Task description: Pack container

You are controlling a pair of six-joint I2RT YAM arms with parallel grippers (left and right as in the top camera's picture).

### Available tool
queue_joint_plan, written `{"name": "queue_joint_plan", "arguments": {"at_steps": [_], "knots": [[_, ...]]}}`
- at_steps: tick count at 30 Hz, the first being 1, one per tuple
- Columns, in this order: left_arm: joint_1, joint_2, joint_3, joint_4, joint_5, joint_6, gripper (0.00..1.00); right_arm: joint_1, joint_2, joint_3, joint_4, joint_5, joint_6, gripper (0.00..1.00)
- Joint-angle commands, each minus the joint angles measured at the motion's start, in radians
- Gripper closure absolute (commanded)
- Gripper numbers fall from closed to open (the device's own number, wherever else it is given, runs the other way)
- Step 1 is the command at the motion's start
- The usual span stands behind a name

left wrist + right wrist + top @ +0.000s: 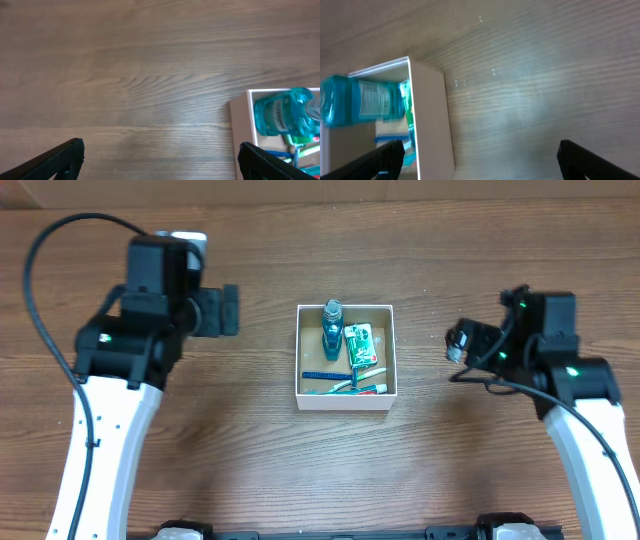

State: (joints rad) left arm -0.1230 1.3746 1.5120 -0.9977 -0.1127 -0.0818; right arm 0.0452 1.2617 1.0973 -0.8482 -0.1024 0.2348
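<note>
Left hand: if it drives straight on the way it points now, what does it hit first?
Probably bare table: the left hand is open and only wood shows between its fingers. The container sits off by one finger, outside that line. Height above the wood is unclear.

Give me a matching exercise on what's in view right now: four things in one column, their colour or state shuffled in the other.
Things:
1. bottle
2. packet
3. left gripper
4. right gripper

Colour or state:
A. open, to the right of the container
B. blue, lying in the container
C. open, to the left of the container
D. green, lying in the container

Pairs: 1-B, 2-D, 3-C, 4-A.
</note>
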Motion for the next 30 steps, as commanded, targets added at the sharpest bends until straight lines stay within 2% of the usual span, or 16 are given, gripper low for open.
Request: {"name": "queue_joint_plan", "arguments": {"at_steps": [1,5,7,13,17,23,27,30], "knots": [[0.129,0.038,0.007,0.003,0.087,-0.074,0.0,0.04,0.092,0.027,0.097,0.057,-0.042,0.0],[0.188,0.082,0.007,0.009,0.087,-0.101,0.0,0.038,0.107,0.027,0.198,0.056,-0.074,0.0],[0.19,0.089,0.007,-0.005,0.08,-0.057,0.0,0.038,0.107,0.027,0.189,0.056,-0.079,0.0],[0.19,0.013,-0.018,-0.017,0.087,-0.023,0.0,0.038,0.047,0.013,0.154,0.08,-0.048,0.0],[0.19,-0.131,-0.158,0.033,0.084,-0.018,0.0,0.039,-0.068,-0.059,0.167,0.091,-0.048,0.0],[0.189,-0.525,-0.553,0.21,0.099,-0.02,0.0,0.039,-0.4,-0.337,0.244,0.095,-0.048,0.0],[0.189,-0.798,-0.747,0.2,0.099,-0.108,0.0,0.039,-0.671,-0.494,0.208,0.109,0.006,0.0],[0.189,-0.89,-0.814,0.175,0.107,-0.161,0.0,0.039,-0.758,-0.512,0.15,0.109,0.008,0.0]]}}
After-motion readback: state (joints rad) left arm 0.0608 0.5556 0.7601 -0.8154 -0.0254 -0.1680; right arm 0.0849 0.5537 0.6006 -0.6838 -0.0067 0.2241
